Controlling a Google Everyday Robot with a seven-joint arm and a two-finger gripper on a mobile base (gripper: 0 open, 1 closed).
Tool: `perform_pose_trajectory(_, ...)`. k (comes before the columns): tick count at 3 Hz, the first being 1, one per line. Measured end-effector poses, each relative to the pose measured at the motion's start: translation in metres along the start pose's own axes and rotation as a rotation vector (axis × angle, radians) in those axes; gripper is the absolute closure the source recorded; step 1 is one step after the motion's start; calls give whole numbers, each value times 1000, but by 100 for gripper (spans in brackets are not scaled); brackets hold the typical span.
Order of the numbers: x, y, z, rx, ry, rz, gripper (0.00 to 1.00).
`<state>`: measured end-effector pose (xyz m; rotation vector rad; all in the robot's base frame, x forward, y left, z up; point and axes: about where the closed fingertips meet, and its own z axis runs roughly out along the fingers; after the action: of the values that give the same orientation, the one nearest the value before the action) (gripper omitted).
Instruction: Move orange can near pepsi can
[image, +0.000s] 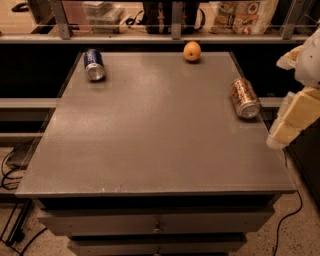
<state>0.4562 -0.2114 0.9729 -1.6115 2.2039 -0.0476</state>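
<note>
- Orange-bronze and gold aluminium drink can (245, 98), the orange can of the task, lies on its side near the right edge of the flat grey bench (150, 145), with 1 silver end turned toward the front right.
- Its body carries pale markings on the bronze; no dent shows, and being round and on its side it could roll if nudged.
- The dark blue aluminium pepsi can (94, 64) lies on its side too, at the far left corner of the bench, well apart from the orange can; almost the full width of the bench lies between the 2.
- A round orange fruit (192, 51) sits at the far edge, between the 2 cans but nearer the back, off a straight line from 1 to the other.
- The pale cream gripper (292, 120) hangs off the right edge of the bench, just beside the front right of the orange can but not touching it. It has hold of nothing; it is fully open.
- Step in hand, as I judge it: the approach, before any grasp. Nothing of the move itself is done.
- The next move calls for bringing the gripper in over the orange can, straddling the body across its axis, closing on it, lifting, then carrying it left and back to set down just beside the pepsi can without knocking it.
</note>
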Motion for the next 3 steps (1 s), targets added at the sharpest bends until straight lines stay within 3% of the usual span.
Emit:
perform_pose_trajectory(2, -10, -30, 32, 41, -101, 112, 0)
perform_pose_trajectory(3, 0, -54, 59, 20, -187, 217, 0)
